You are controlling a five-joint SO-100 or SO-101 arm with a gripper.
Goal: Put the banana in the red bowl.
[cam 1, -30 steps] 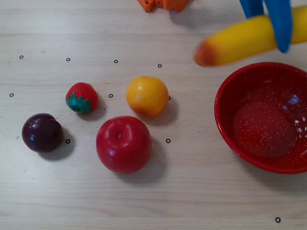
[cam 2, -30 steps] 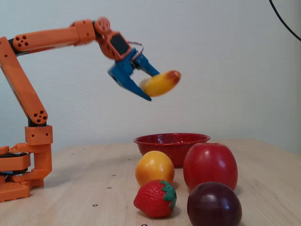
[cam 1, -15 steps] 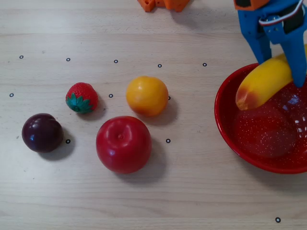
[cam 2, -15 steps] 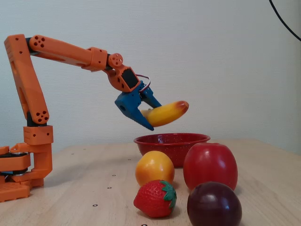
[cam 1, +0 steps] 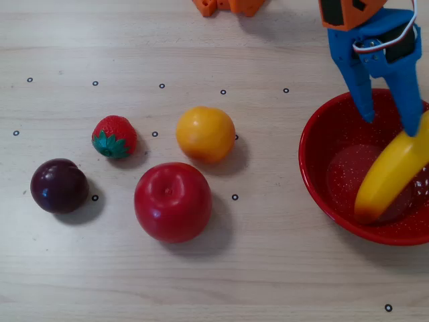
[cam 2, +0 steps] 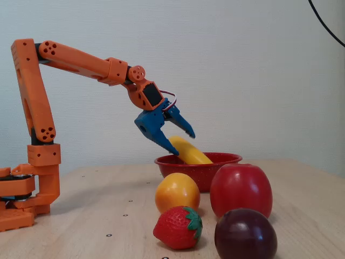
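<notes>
Banana point(cam 1: 392, 176) lies tilted in the red bowl point(cam 1: 322, 181), nearly done. Gripper point(cam 1: 390, 127) jaws spread, nothing held; only arm retreat left.

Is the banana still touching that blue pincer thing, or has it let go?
Cannot tell. In the fixed view the pincer stands open above the bowl, but the banana overlaps one finger; the overhead view shows the same overlap.

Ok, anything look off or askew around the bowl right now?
Only the banana: it lies tilted in the red bowl, upper end propped at the rim near the open pincer, not flat on the bottom. The other fruits sit upright on the table; nothing looks spilled or damaged.
</notes>
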